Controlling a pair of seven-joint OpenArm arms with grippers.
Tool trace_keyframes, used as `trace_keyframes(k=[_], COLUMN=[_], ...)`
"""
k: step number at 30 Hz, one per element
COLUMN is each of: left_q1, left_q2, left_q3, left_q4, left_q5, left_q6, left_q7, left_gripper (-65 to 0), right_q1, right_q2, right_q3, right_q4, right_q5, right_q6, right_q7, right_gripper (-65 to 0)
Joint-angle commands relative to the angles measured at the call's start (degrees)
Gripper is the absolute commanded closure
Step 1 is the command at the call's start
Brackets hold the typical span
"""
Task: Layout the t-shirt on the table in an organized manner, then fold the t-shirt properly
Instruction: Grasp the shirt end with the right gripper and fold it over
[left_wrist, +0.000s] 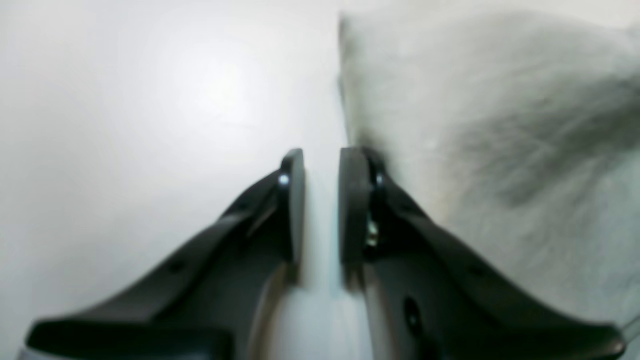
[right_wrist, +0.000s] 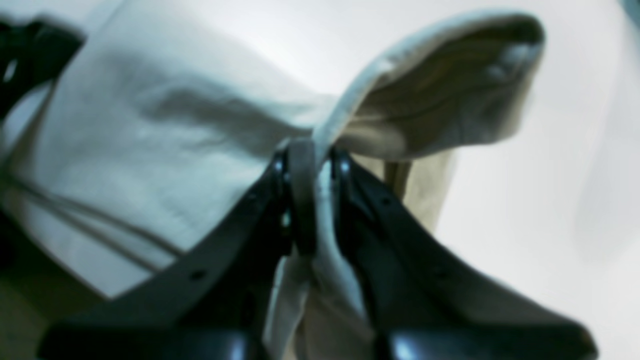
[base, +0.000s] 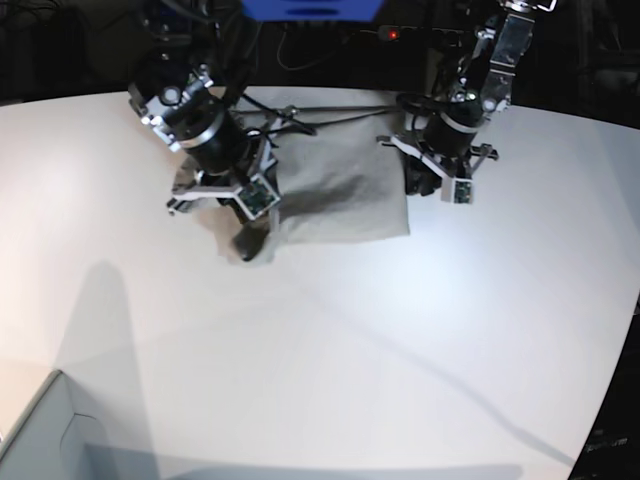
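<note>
Your t-shirt (base: 340, 200) lies as a compact, partly folded block at the far middle of the table (base: 330, 370), between the two arms, with one edge raised off the surface on the right arm's side. That raised edge is where it is because your right gripper (right_wrist: 312, 165) has its jaws pinched on a fold of the cloth, which runs up between the fingers and flares into an open flap beyond them (a sleeve or a hem corner, the blur won't let you say which). Holding it there seems meant to let you carry that side over or pull it flat. Your left gripper (left_wrist: 322, 200) sits low at the shirt's other edge, jaws nearly together with only a narrow gap and bare table showing through it, so it grips nothing; the fabric lies just beside its outer finger (left_wrist: 355, 200), likely placed to pin or pick that edge.
</note>
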Motion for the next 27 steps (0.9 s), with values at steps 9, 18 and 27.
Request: trace_keyframes(k=[9,18,27], left_q1=[-0.4,0.13,0.04], left_q2=[0.17,-0.36,-1.15], left_q3=[0.06,0.06,-0.03], left_q4=[0.95,1.66,1.74], left_q5=[-0.19,-0.19,-0.19], left_q6=[-0.22,-0.22,-0.22], left_q7=[-1.38,-1.38,-1.38], left_gripper=[-12.2,-12.2,-12.3], right_q1=[4.63,12.37,16.32], right_q2=[-0.22,-0.22,-0.22], right_q3=[-17.3,-19.14,-19.49], right_q4=[-5.53,-12.65,-20.48], right_q5=[-4.1,-3.84,-3.75], right_q6=[0.82,0.82,0.82], right_q7=[1.62,1.62,1.88], right_gripper=[0.0,0.0,0.0])
